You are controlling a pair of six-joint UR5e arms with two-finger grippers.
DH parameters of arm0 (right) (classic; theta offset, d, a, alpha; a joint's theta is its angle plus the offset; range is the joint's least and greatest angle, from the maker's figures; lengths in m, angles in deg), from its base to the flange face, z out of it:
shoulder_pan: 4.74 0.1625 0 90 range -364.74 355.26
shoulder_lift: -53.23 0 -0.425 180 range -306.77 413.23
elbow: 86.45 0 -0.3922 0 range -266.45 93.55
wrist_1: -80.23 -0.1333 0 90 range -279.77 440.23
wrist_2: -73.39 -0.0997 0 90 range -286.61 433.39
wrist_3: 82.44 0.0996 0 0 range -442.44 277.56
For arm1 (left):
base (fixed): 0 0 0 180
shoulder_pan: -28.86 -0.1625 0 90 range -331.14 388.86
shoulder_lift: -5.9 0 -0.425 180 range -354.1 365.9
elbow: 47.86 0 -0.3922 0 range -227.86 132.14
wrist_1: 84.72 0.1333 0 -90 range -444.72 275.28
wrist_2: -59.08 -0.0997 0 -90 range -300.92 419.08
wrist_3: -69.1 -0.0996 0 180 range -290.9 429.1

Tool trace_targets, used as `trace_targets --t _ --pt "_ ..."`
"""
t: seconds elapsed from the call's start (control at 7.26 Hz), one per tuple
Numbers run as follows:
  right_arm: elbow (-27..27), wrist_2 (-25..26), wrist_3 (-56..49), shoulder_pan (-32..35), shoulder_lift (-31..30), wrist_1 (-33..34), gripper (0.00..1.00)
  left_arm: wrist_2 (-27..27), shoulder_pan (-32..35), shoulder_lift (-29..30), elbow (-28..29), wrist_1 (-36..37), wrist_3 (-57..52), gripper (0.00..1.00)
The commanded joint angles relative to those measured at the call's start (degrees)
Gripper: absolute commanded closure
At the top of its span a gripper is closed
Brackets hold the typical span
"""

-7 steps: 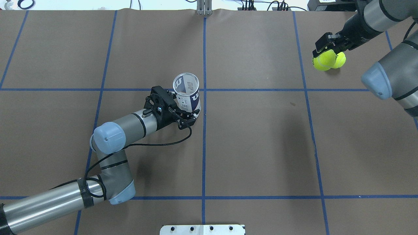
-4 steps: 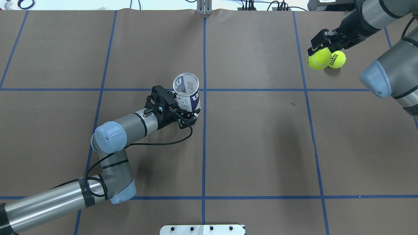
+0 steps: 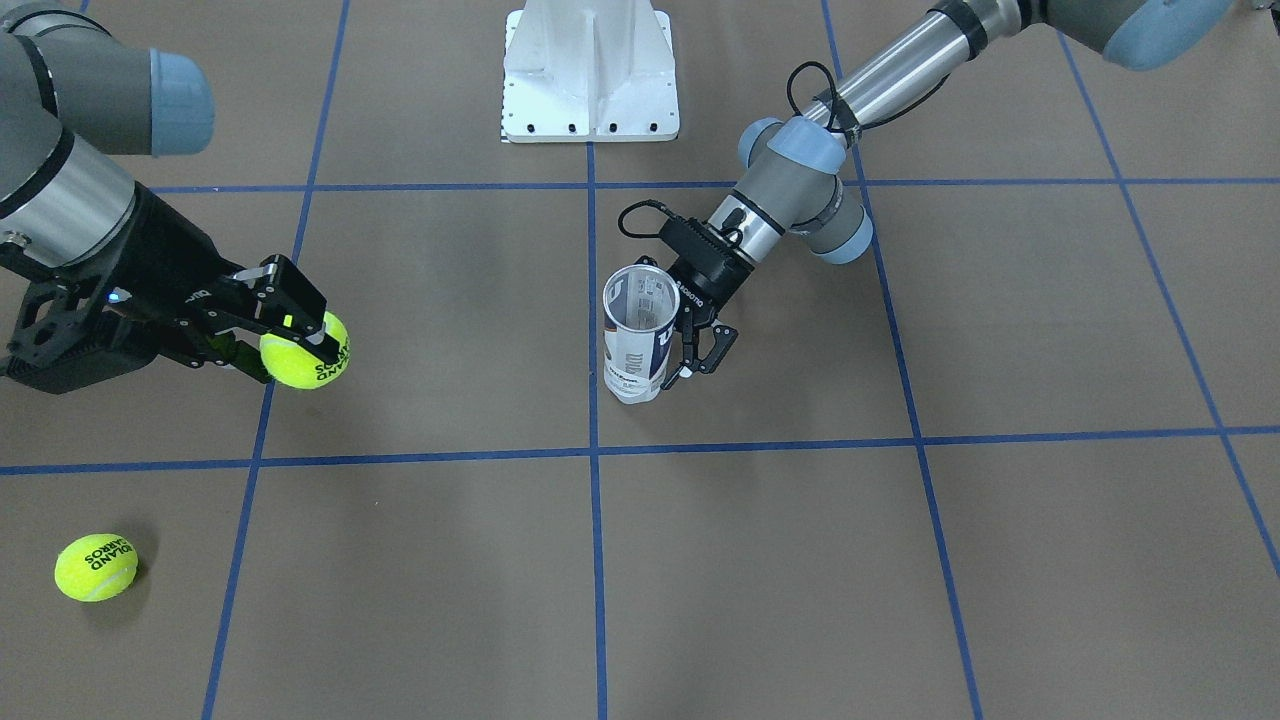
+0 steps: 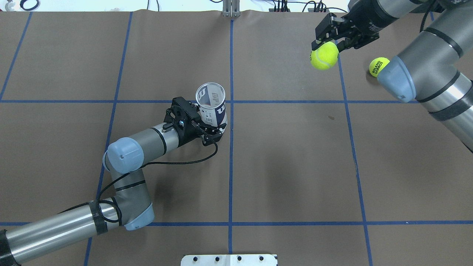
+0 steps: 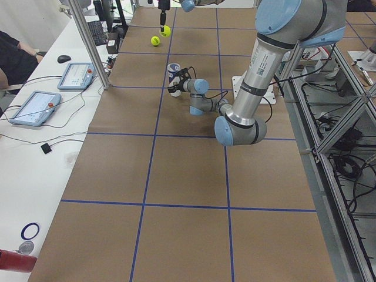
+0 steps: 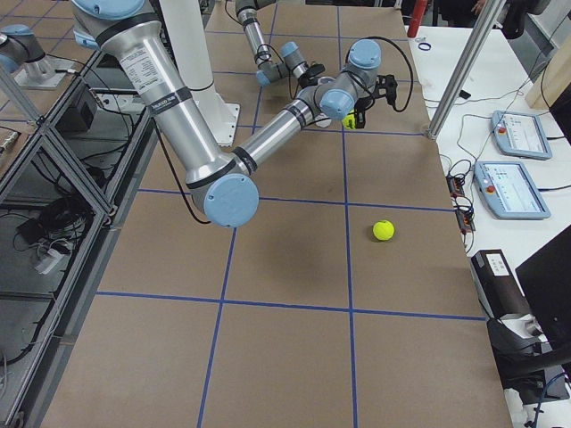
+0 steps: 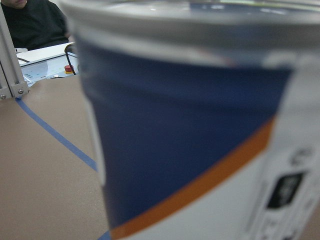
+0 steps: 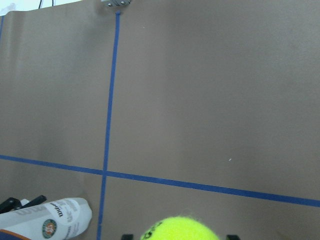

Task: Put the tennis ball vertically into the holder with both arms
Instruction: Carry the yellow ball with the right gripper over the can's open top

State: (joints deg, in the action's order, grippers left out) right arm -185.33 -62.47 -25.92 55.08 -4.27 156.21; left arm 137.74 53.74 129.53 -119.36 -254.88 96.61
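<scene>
In the grip of the right pincer (image 4: pixel 326 47), closed on it above the table (image 4: pixel 295 166) and well apart from the left pincer (image 4: pixel 216 131) that is open around the upright can (image 4: pixel 212 107) low down, the tennis ball (image 4: pixel 324 57) could strike the rim (image 4: pixel 210 83) off-centre and tip the can.

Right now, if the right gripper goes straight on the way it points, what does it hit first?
Probably bare table, ball-first: right gripper, shut on the tennis ball, slants down; the holder sits off-line. Depth unclear.
</scene>
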Motion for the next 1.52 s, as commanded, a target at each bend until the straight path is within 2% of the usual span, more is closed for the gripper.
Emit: trace_targets --t 0.0,0.55,0.83,0.96,1.38 --pt "0.4 0.5 2.8 -1.5 3.5 0.2 1.0 0.0 0.0 0.0 0.0 0.0 0.0 0.01" --pt "4.3 1.5 13.1 -5.1 13.0 0.3 1.0 0.0 0.0 0.6 0.1 0.0 0.1 0.01" --pt "5.0 6.6 18.1 -10.2 17.5 0.4 1.0 0.0 0.0 0.6 0.1 0.0 0.0 0.01" --pt "5.0 9.4 18.7 -12.4 18.4 0.4 1.0 0.0 0.0 0.6 0.1 0.0 0.0 0.01" --pt "5.1 11.8 18.8 -15.9 18.6 0.4 1.0 0.1 0.0 1.2 0.1 0.0 0.0 0.04"
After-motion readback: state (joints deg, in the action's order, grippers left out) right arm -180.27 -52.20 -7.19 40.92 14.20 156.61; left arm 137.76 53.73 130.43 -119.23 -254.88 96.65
